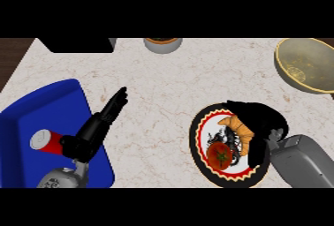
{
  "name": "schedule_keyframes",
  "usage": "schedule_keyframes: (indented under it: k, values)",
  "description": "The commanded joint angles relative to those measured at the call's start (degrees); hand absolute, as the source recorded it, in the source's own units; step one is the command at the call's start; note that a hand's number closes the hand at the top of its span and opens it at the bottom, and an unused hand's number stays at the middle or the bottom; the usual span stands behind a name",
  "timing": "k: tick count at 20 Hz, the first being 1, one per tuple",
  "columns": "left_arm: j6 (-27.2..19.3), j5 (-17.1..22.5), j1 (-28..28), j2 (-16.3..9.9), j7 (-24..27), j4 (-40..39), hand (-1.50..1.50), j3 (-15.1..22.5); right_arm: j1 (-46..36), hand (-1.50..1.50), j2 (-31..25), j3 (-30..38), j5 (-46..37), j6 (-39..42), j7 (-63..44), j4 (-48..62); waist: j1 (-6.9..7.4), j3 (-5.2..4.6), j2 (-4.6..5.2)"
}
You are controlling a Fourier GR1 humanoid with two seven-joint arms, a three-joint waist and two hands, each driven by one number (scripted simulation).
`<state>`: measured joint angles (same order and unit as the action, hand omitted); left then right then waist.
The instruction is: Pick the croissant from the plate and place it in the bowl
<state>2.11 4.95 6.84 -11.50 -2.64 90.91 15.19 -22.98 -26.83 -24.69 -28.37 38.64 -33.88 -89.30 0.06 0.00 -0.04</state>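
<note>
A golden croissant [240, 131] lies on a black-rimmed, red-and-white patterned plate [199, 132] at the lower right of the counter. My right hand [266, 121] hangs over the plate's right side, its black fingers curling round the croissant from above and the right. The olive, yellow-rimmed bowl [306, 65] stands at the upper right corner, partly cut off by the view's edge. My left hand [104, 118] rests open at the left with straight fingers pointing up the counter, by the blue tray.
A red tomato [222, 155] lies on the same plate below the croissant. A blue tray [46, 101] at the left holds a red-and-white can [46, 142]. A round cup [162, 44] and a dark block [75, 44] stand at the far edge.
</note>
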Motion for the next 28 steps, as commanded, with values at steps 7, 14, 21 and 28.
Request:
schedule_keyframes:
  k: [7,14,21,28]
  values:
    - [2.0,-1.4,0.3,1.5,-3.2,2.1,0.00,-2.2,5.5,-1.50,0.3,-1.1,-16.0,-10.2,10.9,5.8,0.12,0.01,0.05]
    - [5.7,-1.3,-1.7,2.0,-2.4,2.1,0.00,-3.7,1.7,-1.50,5.1,3.9,-19.4,-8.4,12.4,14.2,0.30,0.00,0.07]
    - [7.3,-2.5,-0.2,3.8,-1.0,-0.9,0.00,-6.6,3.1,-1.50,6.2,7.1,-23.9,-7.1,16.4,15.1,0.02,-0.01,0.04]
    - [6.5,-5.3,-1.2,5.7,-2.0,1.5,0.00,-4.4,-2.5,1.50,10.1,8.5,-25.4,-12.5,24.4,24.8,0.32,0.01,0.08]
